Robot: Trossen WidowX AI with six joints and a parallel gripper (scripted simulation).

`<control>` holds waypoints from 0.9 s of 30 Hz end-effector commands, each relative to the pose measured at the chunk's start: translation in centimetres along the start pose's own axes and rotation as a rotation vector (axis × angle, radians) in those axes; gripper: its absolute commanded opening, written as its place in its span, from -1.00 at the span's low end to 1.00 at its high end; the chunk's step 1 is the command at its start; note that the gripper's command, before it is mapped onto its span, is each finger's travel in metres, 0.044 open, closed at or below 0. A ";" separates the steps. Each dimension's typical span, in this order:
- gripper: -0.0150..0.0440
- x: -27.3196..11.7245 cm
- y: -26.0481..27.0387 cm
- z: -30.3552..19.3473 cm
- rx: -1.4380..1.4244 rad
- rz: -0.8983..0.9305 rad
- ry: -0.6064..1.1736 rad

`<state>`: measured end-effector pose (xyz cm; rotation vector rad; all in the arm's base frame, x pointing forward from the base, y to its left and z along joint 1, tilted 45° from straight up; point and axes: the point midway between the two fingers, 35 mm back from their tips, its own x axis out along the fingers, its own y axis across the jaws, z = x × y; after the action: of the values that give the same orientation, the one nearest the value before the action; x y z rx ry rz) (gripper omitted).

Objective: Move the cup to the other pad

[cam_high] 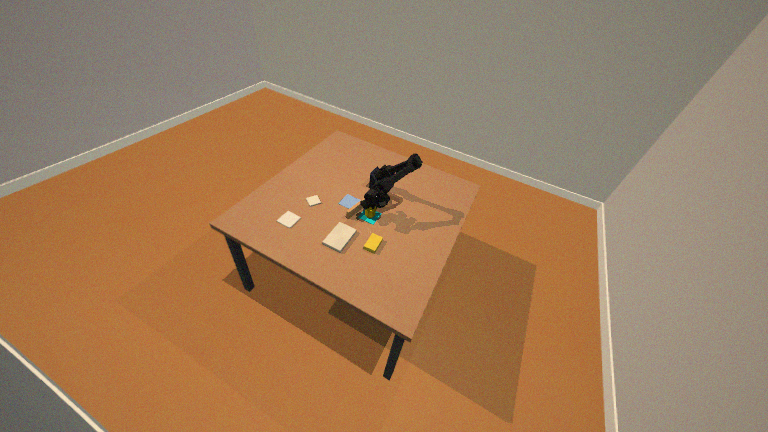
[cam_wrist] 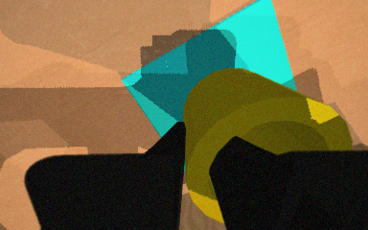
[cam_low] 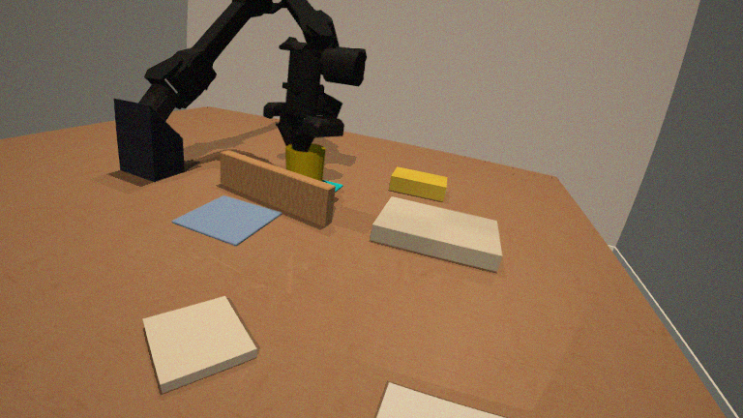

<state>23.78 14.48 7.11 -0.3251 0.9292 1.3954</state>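
Note:
The yellow cup (cam_high: 370,212) (cam_low: 305,164) (cam_wrist: 230,91) is upright at the cyan pad (cam_high: 371,221) (cam_low: 336,186) (cam_wrist: 268,38). My gripper (cam_high: 370,205) (cam_low: 301,146) (cam_wrist: 207,131) is shut on the cup's wall, with one finger inside the cup and one outside. The cup's base is hidden behind the wooden barrier in the exterior view, so I cannot tell whether it touches the pad. The blue pad (cam_high: 349,201) (cam_low: 224,219) lies on the barrier's other side with nothing on it. No marbles can be made out; the cup's inside is dark and partly covered by a finger.
The wooden barrier (cam_high: 353,211) (cam_low: 277,189) stands between the pads. A yellow block (cam_high: 373,242) (cam_low: 418,183) and a large cream block (cam_high: 339,236) (cam_low: 438,229) lie beyond the barrier's end. Two cream tiles (cam_high: 288,219) (cam_high: 313,200) (cam_low: 196,340) (cam_low: 432,404) lie farther from the arm.

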 end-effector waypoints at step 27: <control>0.01 -1.4 -0.1 0.0 0.000 0.000 0.002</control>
<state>23.85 13.71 7.74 -0.3218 0.9345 1.3960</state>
